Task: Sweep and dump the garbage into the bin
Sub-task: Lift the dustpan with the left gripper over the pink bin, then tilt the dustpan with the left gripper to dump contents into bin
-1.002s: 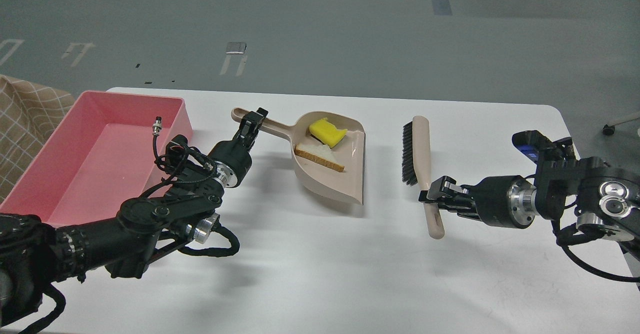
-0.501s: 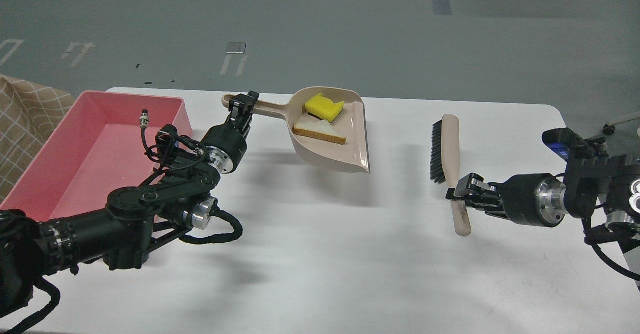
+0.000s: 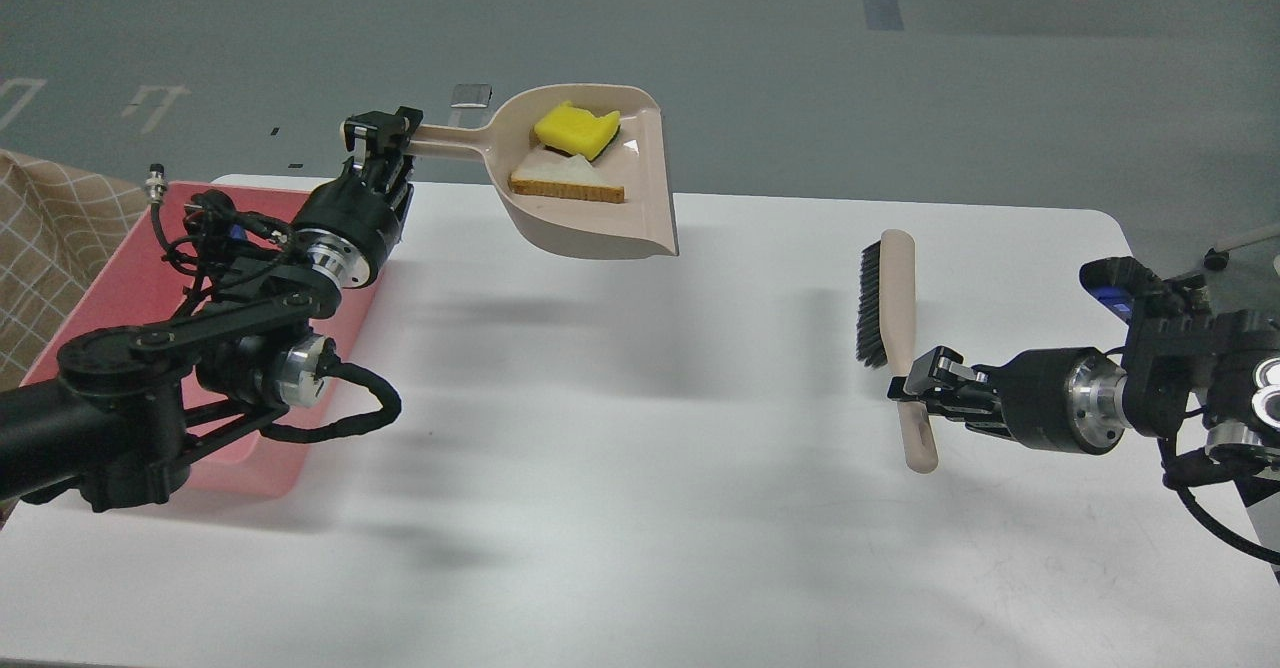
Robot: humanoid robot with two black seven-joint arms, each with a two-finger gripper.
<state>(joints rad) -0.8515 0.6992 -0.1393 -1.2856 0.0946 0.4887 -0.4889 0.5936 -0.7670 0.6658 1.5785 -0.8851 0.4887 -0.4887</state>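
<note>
My left gripper (image 3: 385, 138) is shut on the handle of the beige dustpan (image 3: 600, 218) and holds it high above the table. The yellow sponge-like chunk (image 3: 576, 130) and the triangular bread slice (image 3: 563, 177) lie inside the pan. The pink bin (image 3: 130, 278) stands at the table's left, mostly hidden behind my left arm, with the pan up and to its right. My right gripper (image 3: 915, 390) is shut on the handle of the beige brush (image 3: 893, 293) with black bristles, at the right of the table.
The white table (image 3: 620, 468) spreads under both arms. A tan checked cloth (image 3: 40, 238) lies left of the bin. The grey floor lies beyond the far edge of the table.
My left gripper has lifted the dustpan with both pieces up off the table and moved it left toward the bin. The right gripper with the brush has barely moved in the last half second.
</note>
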